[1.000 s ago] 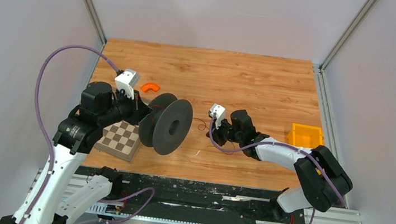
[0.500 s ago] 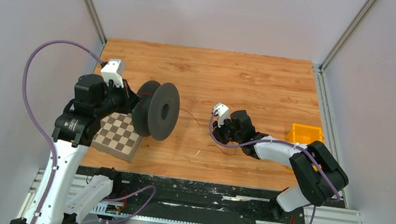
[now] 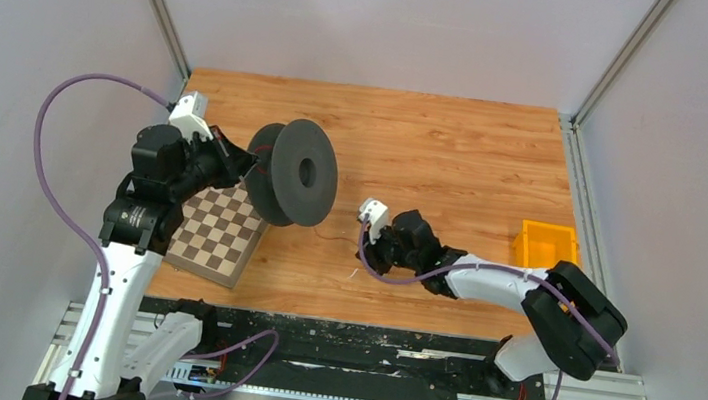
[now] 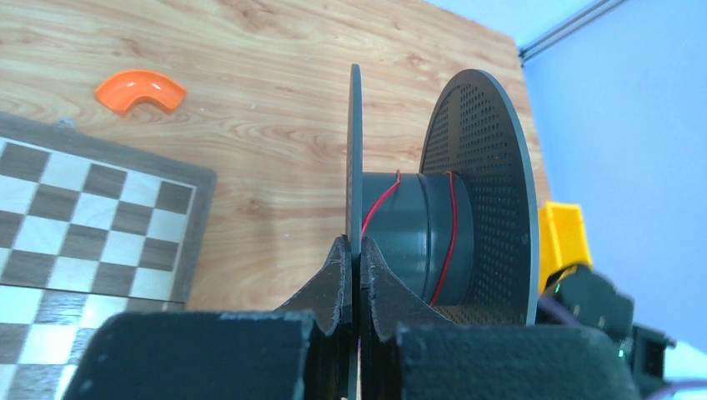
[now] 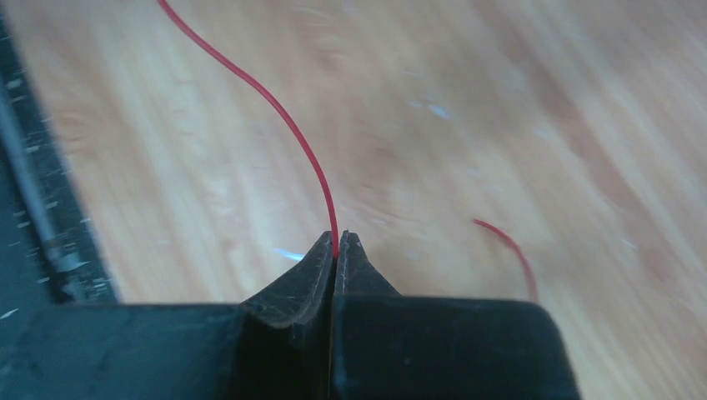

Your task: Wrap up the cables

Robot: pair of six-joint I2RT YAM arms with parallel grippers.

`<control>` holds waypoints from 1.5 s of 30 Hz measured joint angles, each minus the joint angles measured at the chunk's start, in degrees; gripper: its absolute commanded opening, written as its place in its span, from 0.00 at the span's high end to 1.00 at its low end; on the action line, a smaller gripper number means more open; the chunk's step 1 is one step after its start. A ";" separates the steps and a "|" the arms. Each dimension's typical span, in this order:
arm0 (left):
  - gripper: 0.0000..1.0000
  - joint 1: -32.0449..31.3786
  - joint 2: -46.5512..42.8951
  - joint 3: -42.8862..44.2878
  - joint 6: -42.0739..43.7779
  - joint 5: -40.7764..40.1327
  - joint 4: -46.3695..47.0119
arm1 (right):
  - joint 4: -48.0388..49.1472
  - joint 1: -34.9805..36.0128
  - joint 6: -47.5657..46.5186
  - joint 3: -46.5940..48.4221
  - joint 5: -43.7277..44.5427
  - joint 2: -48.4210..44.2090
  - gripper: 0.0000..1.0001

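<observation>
**Fig.** Top view w/ both wrist views.

- **Left side:** The left gripper (image 4: 354, 250) is closed tight on the thin near flange of the black spool (image 3: 298, 172). It holds the spool on edge over the far-right corner of the chessboard (image 3: 220, 235). The spool is held clear of the bench (image 3: 457, 141).
- **Spool:** 2 strands of thin red cable (image 4: 450, 233) cross the grey hub between the 2 flanges. The far flange is perforated.
- **Right side:** The right gripper (image 5: 336, 243) sits low over the bench, right of the spool and well apart from it. Its fingers are pressed together on the cable. In the right wrist view the strand leaves the fingertips and curves up and to the left. A 2nd short red piece shows just right of the gripper; its link to the 1st can't be made out.
- **Between them:** In the top view a faint line of cable runs over the bench between spool and right gripper.
- **Other items:** An orange curved piece (image 4: 140, 90) lies on the bench beyond the chessboard. A yellow bin (image 3: 544, 244) sits near the right edge.
</observation>
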 measured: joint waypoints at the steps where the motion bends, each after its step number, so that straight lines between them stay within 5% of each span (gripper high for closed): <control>1: 1.00 0.00 -0.22 -0.68 -1.11 0.13 0.94 | 0.02 2.16 0.02 0.07 0.33 -0.28 1.00; 8: 1.00 0.00 -0.26 -3.91 -7.52 -3.28 3.41 | -2.60 18.29 -1.92 5.33 11.02 -2.89 1.00; 15: 1.00 -0.07 0.07 -3.93 -2.78 -9.57 2.95 | -7.74 25.79 -7.39 14.75 23.04 -4.63 1.00; 30: 1.00 -9.01 -0.55 -9.20 21.11 -13.20 -0.24 | -13.27 25.46 -22.32 33.33 33.09 -0.70 1.00; 45: 1.00 -9.29 -4.48 -10.91 36.50 3.34 -4.02 | -18.43 16.39 -25.33 34.75 27.32 -0.83 1.00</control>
